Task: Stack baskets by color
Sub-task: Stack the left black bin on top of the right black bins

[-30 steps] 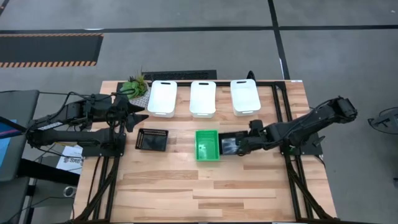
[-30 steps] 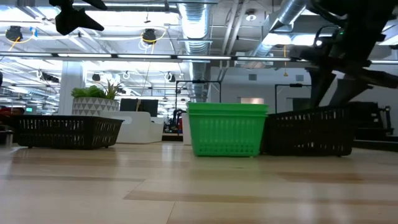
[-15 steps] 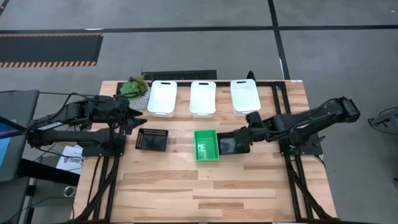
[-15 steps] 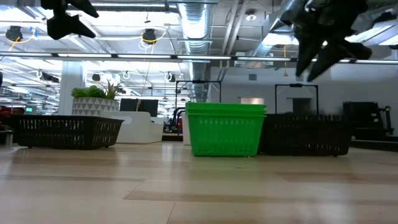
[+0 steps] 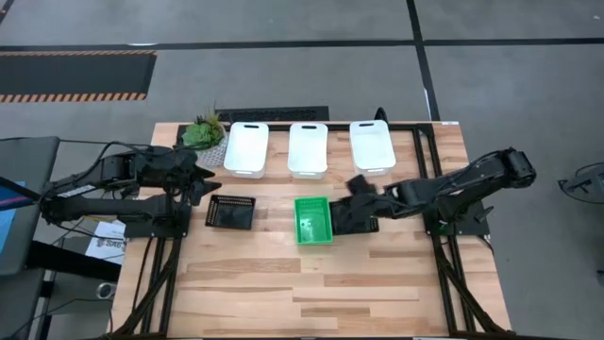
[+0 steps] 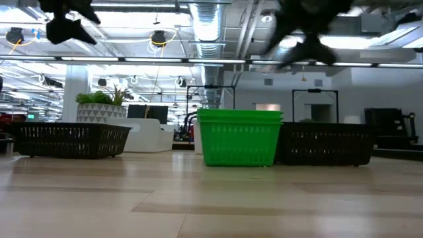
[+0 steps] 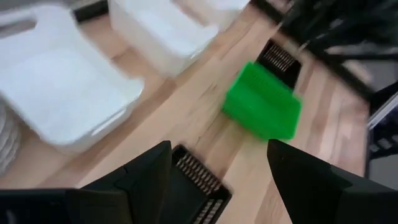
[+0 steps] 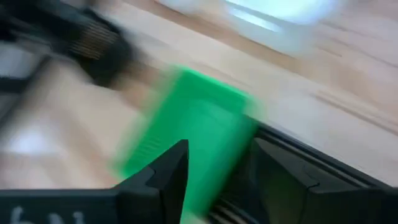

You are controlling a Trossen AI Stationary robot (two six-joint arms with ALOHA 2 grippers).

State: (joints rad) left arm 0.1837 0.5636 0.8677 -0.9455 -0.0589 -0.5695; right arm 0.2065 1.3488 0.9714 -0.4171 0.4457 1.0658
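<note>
Right gripper (image 5: 359, 186), fingers parted and empty, hovers above the black mesh-sided plastic basket (image 5: 355, 218), which touches the right side of the bright green rectangular plastic basket (image 5: 314, 220). Green basket's long axis runs toward the glossy white baskets (image 5: 308, 149). Motion blur obscures the right wrist view. Left gripper (image 5: 209, 177) waits open, left of the green basket.

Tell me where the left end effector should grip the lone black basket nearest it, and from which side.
Probably from straight above, pinching one upright mesh wall at its rim. The black basket sits open side up on the table, apart from the green basket, and the left end effector hovers open beside it.
</note>
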